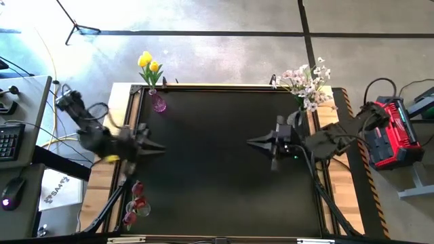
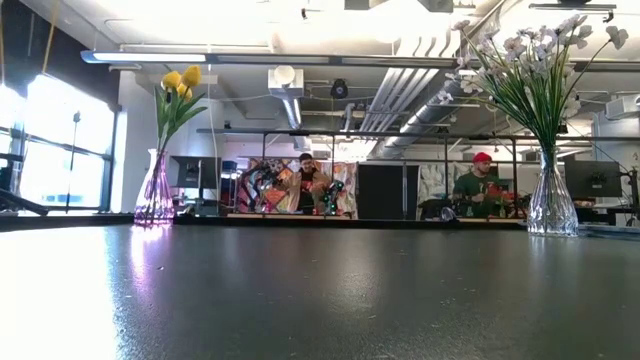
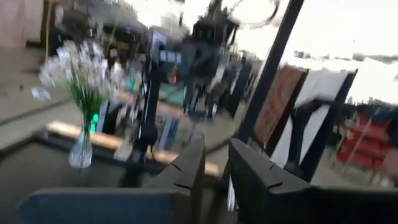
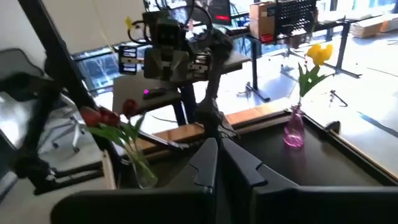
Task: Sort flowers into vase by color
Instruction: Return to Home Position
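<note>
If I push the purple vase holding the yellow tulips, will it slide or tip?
Probably tip: the purple vase narrows to a slim neck, and the yellow tulips rise tall above it, so it seems top-heavy. It looks like glass, so likely fragile and slippery.

An open-plan robotics lab, with exposed ceiling ducts [image 2: 400, 95], a concrete floor [image 1: 224, 57], monitors [image 2: 590, 178] and people [image 2: 305, 185] at distant workstations.

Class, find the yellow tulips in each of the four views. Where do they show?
High view: yellow tulips, top, left of centre.
Low view: upper left.
Left wrist view: not in it.
Right wrist view: upper right.
Shared landmark: the purple vase holding them, seen in those three views.
</note>
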Robot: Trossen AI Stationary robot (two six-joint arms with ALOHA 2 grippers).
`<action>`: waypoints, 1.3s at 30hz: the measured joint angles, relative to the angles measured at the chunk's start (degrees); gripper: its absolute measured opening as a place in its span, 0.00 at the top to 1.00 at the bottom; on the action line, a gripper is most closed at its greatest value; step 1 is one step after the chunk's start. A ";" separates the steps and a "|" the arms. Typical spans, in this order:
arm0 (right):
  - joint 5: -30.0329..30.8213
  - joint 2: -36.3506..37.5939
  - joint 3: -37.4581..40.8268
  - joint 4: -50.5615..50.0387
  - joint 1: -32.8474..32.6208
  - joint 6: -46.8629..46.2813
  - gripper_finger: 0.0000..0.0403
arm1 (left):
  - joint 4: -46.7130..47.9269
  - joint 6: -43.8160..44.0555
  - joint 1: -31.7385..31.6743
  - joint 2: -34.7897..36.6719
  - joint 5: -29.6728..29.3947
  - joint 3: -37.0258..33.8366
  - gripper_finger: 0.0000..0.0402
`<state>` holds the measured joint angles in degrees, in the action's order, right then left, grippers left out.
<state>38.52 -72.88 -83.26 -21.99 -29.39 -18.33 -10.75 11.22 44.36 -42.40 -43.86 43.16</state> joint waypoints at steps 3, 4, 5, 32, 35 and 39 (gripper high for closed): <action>2.66 2.00 3.99 0.56 -1.70 -0.56 0.98 | 0.71 3.46 -7.55 -3.69 6.98 -0.12 0.89; 3.52 2.63 5.71 1.76 -2.18 -0.31 0.99 | 0.45 4.12 -10.03 -4.66 9.65 -0.04 0.89; 3.90 3.19 7.66 4.16 -2.70 0.94 0.99 | 0.49 4.72 -12.50 -5.46 12.02 -0.04 0.90; 3.16 30.44 51.14 36.10 0.72 18.16 1.00 | -4.36 0.33 -41.67 -16.48 33.85 -1.25 1.00; 1.67 33.68 53.93 38.65 1.61 20.23 1.00 | -3.25 -4.43 -42.28 -14.94 32.73 -1.24 1.00; 1.40 38.92 59.22 43.37 3.99 22.31 1.00 | -0.07 -8.14 -43.80 -11.58 32.72 -1.54 1.00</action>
<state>39.92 -33.96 -24.04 21.37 -25.39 3.98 -10.82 3.08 0.56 -53.98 -11.14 41.61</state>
